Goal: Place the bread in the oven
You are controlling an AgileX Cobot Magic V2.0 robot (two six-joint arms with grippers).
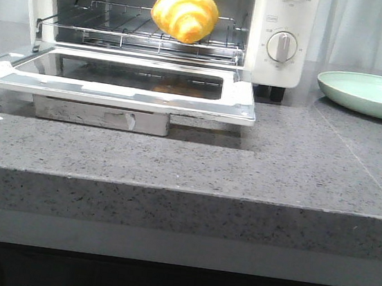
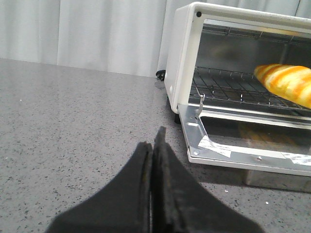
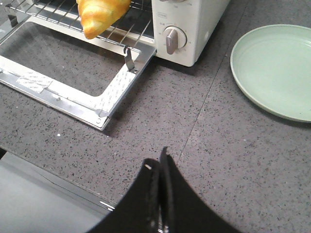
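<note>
The bread (image 1: 185, 14), a glossy golden-orange roll with paler stripes, lies on the wire rack (image 1: 121, 26) inside the white oven (image 1: 282, 28). The glass-windowed door (image 1: 122, 82) hangs open and flat toward me. The bread also shows in the left wrist view (image 2: 289, 83) and the right wrist view (image 3: 101, 15). My left gripper (image 2: 153, 143) is shut and empty over the counter to the left of the oven (image 2: 182, 58). My right gripper (image 3: 158, 160) is shut and empty over the counter in front of the oven (image 3: 187, 29), near the counter's front edge. Neither gripper shows in the front view.
A pale green plate (image 1: 374, 96) sits on the grey speckled counter (image 1: 243, 170) to the right of the oven, also in the right wrist view (image 3: 274, 70). The open door (image 3: 73, 82) juts out over the counter. White curtains hang behind.
</note>
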